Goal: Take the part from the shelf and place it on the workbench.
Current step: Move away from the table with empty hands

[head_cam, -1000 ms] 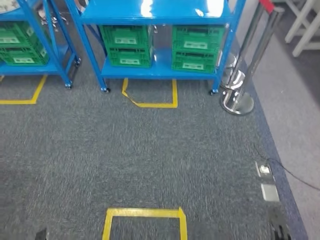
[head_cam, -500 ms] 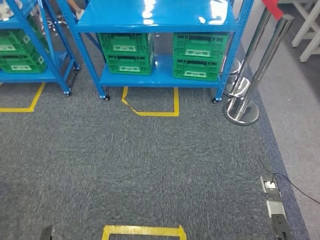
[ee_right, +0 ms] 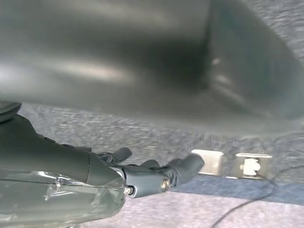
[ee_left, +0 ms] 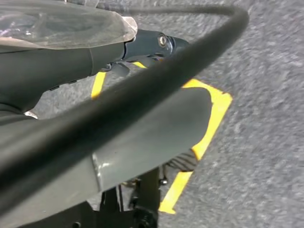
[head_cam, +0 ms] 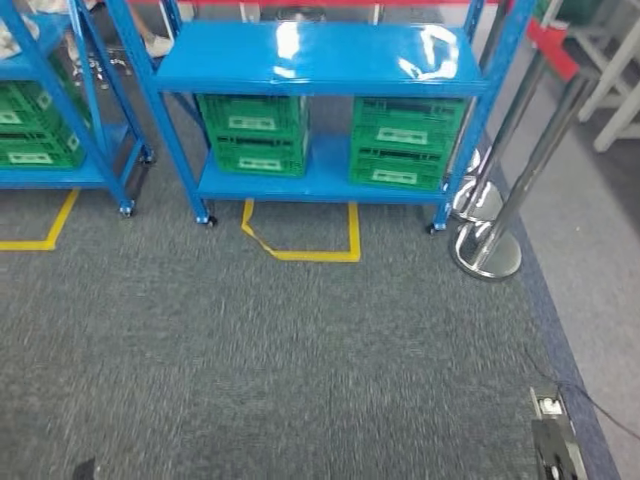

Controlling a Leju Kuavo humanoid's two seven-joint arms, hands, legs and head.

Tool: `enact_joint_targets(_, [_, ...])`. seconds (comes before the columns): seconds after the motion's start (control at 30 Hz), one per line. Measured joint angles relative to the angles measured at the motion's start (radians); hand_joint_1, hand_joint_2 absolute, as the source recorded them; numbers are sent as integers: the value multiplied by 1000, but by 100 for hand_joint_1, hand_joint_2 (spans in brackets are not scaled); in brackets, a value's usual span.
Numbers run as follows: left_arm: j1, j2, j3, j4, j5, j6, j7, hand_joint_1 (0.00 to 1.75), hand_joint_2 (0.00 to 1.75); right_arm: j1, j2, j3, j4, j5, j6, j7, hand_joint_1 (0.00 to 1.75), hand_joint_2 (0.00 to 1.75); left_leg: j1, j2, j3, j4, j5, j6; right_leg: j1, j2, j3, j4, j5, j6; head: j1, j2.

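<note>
- Two blue shelves: the main shelf [head_cam: 317, 60] ahead, a second shelf [head_cam: 60, 110] at the left edge
- Two stacks of two green crates [head_cam: 256, 130] [head_cam: 404, 140] on the main shelf's lower deck, side by side; more crates [head_cam: 34, 135] in the second shelf, count unclear
- Two chrome posts [head_cam: 490, 215] just right of the main shelf
- One yellow tape outline [head_cam: 309, 235] on the carpet before the shelf
- Since the earlier frames the whole view has shifted: shelf lower in the picture, near tape outline gone from the bottom edge, so the camera moved
- No part can be made out on the shelf
- Left hand [ee_left: 150, 45] and right hand [ee_right: 157, 175] hang over the carpet, fingers stretched, holding nothing
</note>
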Motion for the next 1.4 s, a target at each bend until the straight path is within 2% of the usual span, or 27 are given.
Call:
enact_joint_targets(0.07, [1,1,0,0,0,0,0,0,0,3,0,0,0,1,0,1,0,0,-8,-1,20,-2,-18,7,5,-1,-84,93,-78,-3,11,0])
enact_joint_targets(0.1, [2,1,0,0,0,0,0,0,0,4,1,0,0,1,0,1,0,0,-11,-3,31,-2,-27,9,8,-1,-107,93,-96,-6,16,0])
enact_joint_targets(0.13, [3,0,0,0,0,0,0,0,0,6,1,0,0,1,-1,1,0,0,-15,-3,42,-2,-37,10,11,-1,-116,63,-87,-9,21,0])
enact_joint_targets(0.17, [3,0,0,0,0,0,0,0,0,6,1,0,0,1,-1,1,0,0,-18,-4,55,-2,-46,10,15,-1,-112,8,-46,-16,26,0])
enact_joint_targets(0.2, [4,-1,0,0,0,0,0,0,0,7,1,0,0,1,-1,0,0,0,-20,-4,68,-2,-55,9,20,-2,-103,-52,18,-25,32,0])
enact_joint_targets(0.27, [1,-1,0,0,1,0,0,0,0,8,1,0,1,2,-1,1,0,0,-24,-7,86,-1,-73,3,31,-3,-87,-133,98,-40,36,0])
enact_joint_targets(0.3, [0,-1,0,0,2,0,1,0,0,9,1,0,1,3,-1,1,0,0,-24,-9,93,0,-80,-2,34,-3,-83,-146,113,-45,36,0])
enact_joint_targets(0.4, [-2,-2,0,0,6,4,3,0,0,4,1,0,1,9,-1,4,0,0,-23,-11,89,49,-78,-19,31,1,-49,-167,113,-58,34,0])
enact_joint_targets(0.43, [-3,-2,1,0,7,6,3,0,0,1,1,0,0,11,-1,5,0,0,-22,-12,68,92,-78,-24,28,2,-32,-174,111,-63,30,0])
enact_joint_targets(0.5, [-7,-3,1,0,7,6,4,0,0,-4,2,0,0,14,2,9,0,0,-18,-13,-8,205,-101,-32,26,3,-4,-188,102,-70,20,0])
enact_joint_targets(0.57, [-6,-3,1,0,7,7,4,0,0,-4,3,0,0,15,3,11,0,0,-13,-12,-101,295,-153,-41,25,5,22,-199,85,-70,13,0])
enact_joint_targets(0.63, [0,-3,1,0,8,7,4,0,0,-4,4,0,0,15,5,11,0,0,-9,-12,-156,284,-188,-47,20,11,61,-210,58,-66,6,0])
enact_joint_targets(0.67, [2,-2,1,0,8,8,4,0,0,-4,5,0,0,16,5,11,0,0,-8,-12,-167,238,-171,-48,17,13,85,-215,42,-63,2,0])
enact_joint_targets(0.77, [7,0,1,0,8,9,4,0,0,-7,6,0,1,18,8,11,0,0,-13,-6,-174,78,34,-39,13,15,135,-233,-9,-48,-10,0])
enact_joint_targets(0.8, [7,0,1,0,9,9,5,0,0,-9,6,0,0,19,8,11,0,0,-17,-5,-173,55,80,-32,13,15,148,-246,-17,-42,-13,0])
enact_joint_targets(0.83, [6,0,1,0,9,9,5,0,0,-11,7,0,0,20,9,11,0,0,-20,-5,-168,49,84,-23,13,15,163,-256,-14,-36,-13,0])
enact_joint_targets(0.9, [5,2,1,0,9,10,6,0,0,-15,9,0,-3,22,10,11,0,0,-20,-6,-134,31,59,-5,12,13,167,-228,17,-26,-10,0])
enact_joint_targets(0.97, [8,4,3,0,9,12,5,0,0,-18,10,1,-3,24,11,12,0,0,-18,-6,-79,8,34,8,11,7,99,-93,45,-23,-2,0])
enact_joint_targets(1.0, [8,4,4,0,10,13,5,0,0,-17,10,1,-2,24,11,13,0,0,-18,-6,-48,-3,19,12,12,4,42,-12,34,-23,3,0])
enact_joint_targets(1.07, [8,5,6,0,10,14,5,0,0,-14,11,1,-1,24,12,16,0,0,-18,-10,13,-22,-14,16,13,2,-69,93,-48,-19,10,0])
enact_joint_targets(1.13, [9,5,6,1,10,14,5,0,0,-10,11,1,0,24,12,18,0,0,-18,-14,75,-32,-51,15,12,2,-147,91,-136,-17,16,0])
enact_joint_targets(1.17, [8,4,6,0,10,14,5,0,0,-8,11,1,0,24,12,18,0,0,-17,-16,105,-35,-72,14,11,1,-176,58,-136,-17,21,0])
enact_joint_targets(1.2, [8,4,6,0,10,14,5,0,0,-7,11,1,0,24,12,18,0,0,-16,-17,133,-36,-93,13,11,1,-199,11,-83,-18,27,0])
enact_joint_targets(1.27, [6,4,7,1,10,14,5,0,0,-2,11,1,3,24,12,18,0,0,-16,-20,176,-33,-133,5,15,-2,-226,-79,112,-24,36,0])
enact_joint_targets(1.3, [4,4,7,1,10,14,5,0,0,1,11,2,4,23,12,19,0,0,-16,-23,188,-31,-147,0,18,-3,-226,-103,190,-29,37,0])
enact_joint_targets(1.33, [1,4,7,1,10,14,5,0,0,0,12,2,5,23,12,19,0,0,-15,-25,193,-27,-154,-7,24,-3,-222,-112,227,-35,35,0])
enact_joint_targets(1.4, [-3,3,8,1,9,14,4,0,0,-12,10,1,5,22,11,18,0,0,-9,-27,167,17,-138,-21,29,0,-206,-119,227,-47,32,0])
